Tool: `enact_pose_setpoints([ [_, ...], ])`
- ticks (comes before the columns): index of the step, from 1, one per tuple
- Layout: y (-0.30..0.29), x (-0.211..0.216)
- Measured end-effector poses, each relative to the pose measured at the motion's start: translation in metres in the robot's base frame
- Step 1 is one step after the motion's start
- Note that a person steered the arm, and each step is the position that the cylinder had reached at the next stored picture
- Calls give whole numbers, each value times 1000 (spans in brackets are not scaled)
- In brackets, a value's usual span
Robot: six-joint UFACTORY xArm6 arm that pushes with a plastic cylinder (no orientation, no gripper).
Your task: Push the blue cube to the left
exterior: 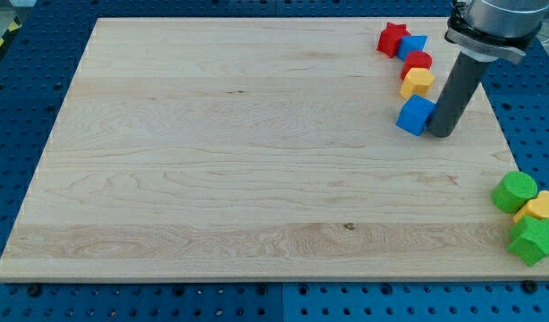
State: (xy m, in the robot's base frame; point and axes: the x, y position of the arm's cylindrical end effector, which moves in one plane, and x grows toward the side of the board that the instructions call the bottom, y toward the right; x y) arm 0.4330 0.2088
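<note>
The blue cube point(416, 114) lies on the wooden board point(239, 161) near the view's upper right. My tip point(440, 132) stands on the board right against the cube's right side, touching it. The dark rod rises from there toward the view's top right. Just above the cube lies a yellow block point(418, 81), close to it.
A chain of blocks runs up from the yellow one: a red block point(418, 62), a second blue block point(413, 44) and a red star point(392, 38). At the view's lower right edge sit a green cylinder point(513, 190), a yellow block point(543, 207) and a green block point(533, 239).
</note>
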Motion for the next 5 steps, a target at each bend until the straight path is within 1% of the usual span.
enact_pose_setpoints([
  [3,-20,-25],
  [5,50,-25],
])
